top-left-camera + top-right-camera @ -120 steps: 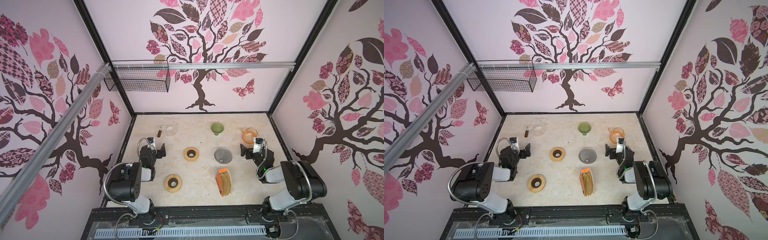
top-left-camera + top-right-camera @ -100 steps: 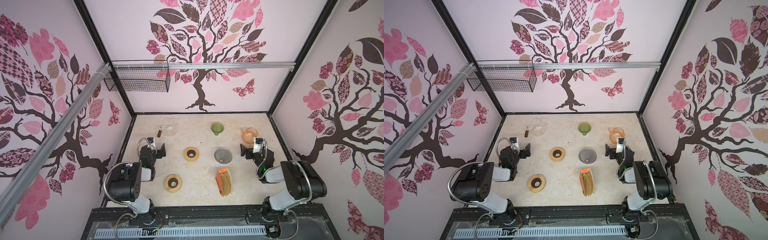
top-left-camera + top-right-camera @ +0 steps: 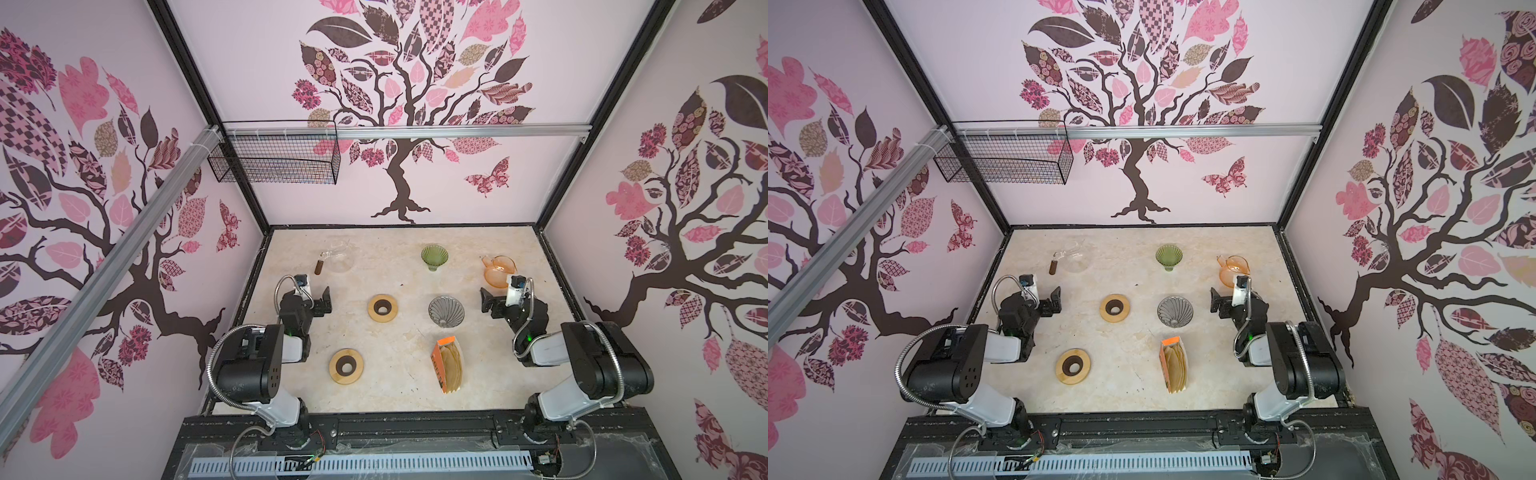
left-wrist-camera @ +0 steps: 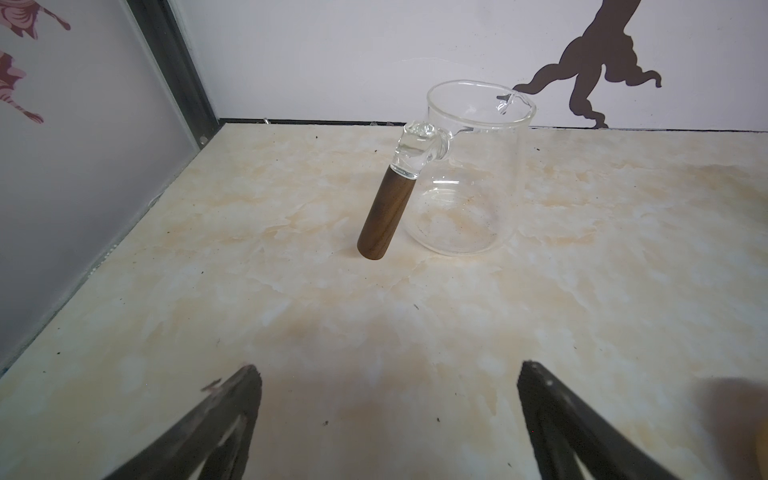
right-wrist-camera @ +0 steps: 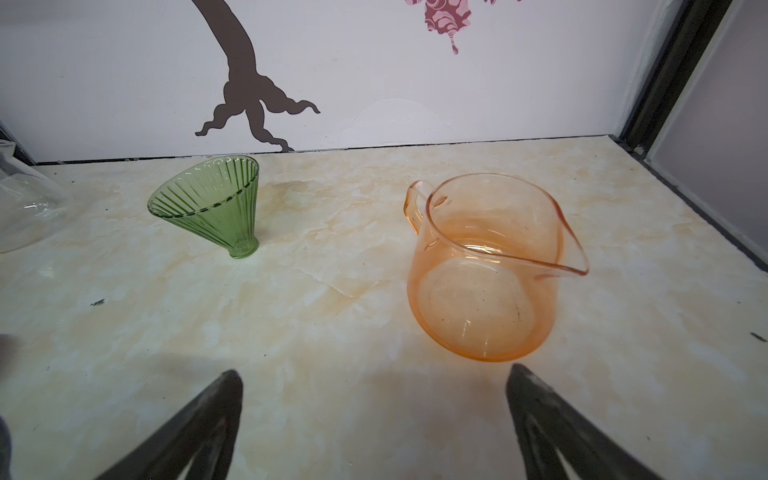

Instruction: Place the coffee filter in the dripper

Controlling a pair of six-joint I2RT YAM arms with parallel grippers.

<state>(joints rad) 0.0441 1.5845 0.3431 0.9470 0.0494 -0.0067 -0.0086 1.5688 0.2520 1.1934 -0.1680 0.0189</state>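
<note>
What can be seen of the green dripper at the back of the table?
The green dripper is a see-through ribbed cone, glass by the look, with a wide round mouth and a short narrow foot. It holds no filter. It seems tipped, leaning on its side wall with the mouth slanted. It lies on the marbled table near the back wall, between the clear pitcher and the orange pitcher, apart from both; only the table touches it.
</note>
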